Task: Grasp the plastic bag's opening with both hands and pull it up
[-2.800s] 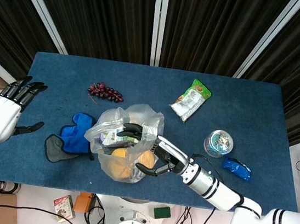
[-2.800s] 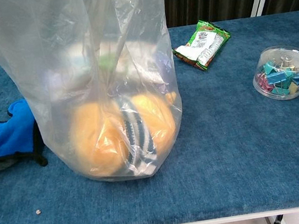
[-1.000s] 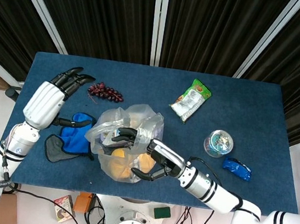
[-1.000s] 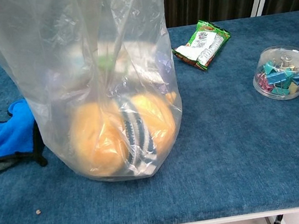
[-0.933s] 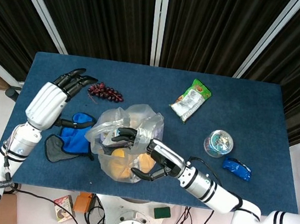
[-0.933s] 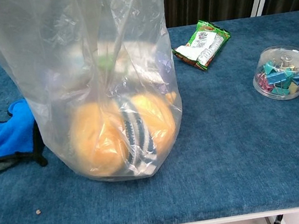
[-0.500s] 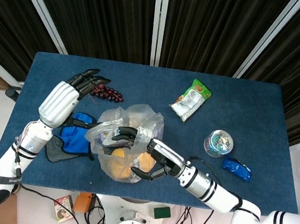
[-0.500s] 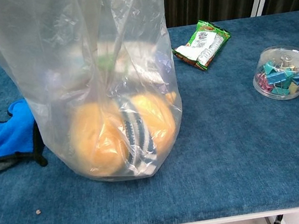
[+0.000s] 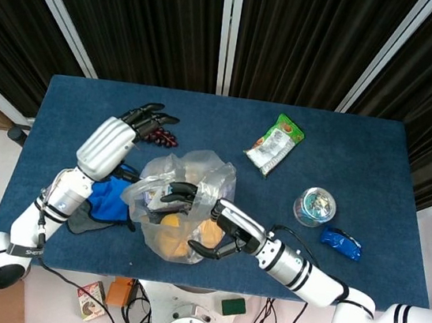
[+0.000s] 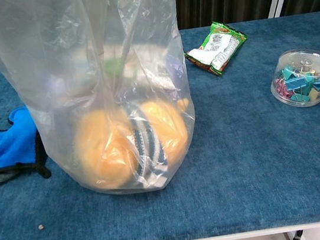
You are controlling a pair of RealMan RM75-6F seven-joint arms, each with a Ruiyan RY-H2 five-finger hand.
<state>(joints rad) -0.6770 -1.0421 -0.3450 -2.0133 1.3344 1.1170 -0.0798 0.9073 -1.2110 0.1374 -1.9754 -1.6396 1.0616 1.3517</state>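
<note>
A clear plastic bag [image 9: 186, 175] stands upright near the table's front edge, holding orange round items [image 10: 105, 151] and a striped thing. In the chest view the bag [image 10: 82, 77] fills the left half and its top runs out of frame. My right hand [image 9: 216, 221] grips the bag's opening from the right, dark fingers hooked over the rim and thumb under the bag's side. My left hand [image 9: 115, 144] hovers with fingers spread and empty, just left of and behind the bag, not touching it. Neither hand shows plainly in the chest view.
Dark grapes [image 9: 164, 135] lie half hidden under the left fingers. A blue and grey cloth [image 9: 107, 201] lies left of the bag. A green snack packet [image 9: 276, 144], a clear tub of clips [image 9: 315, 206] and a blue packet [image 9: 341, 242] sit to the right.
My left hand has swung in from beyond the table's left edge to a spot over the grapes beside the bag. The right hand and the bag have barely shifted.
</note>
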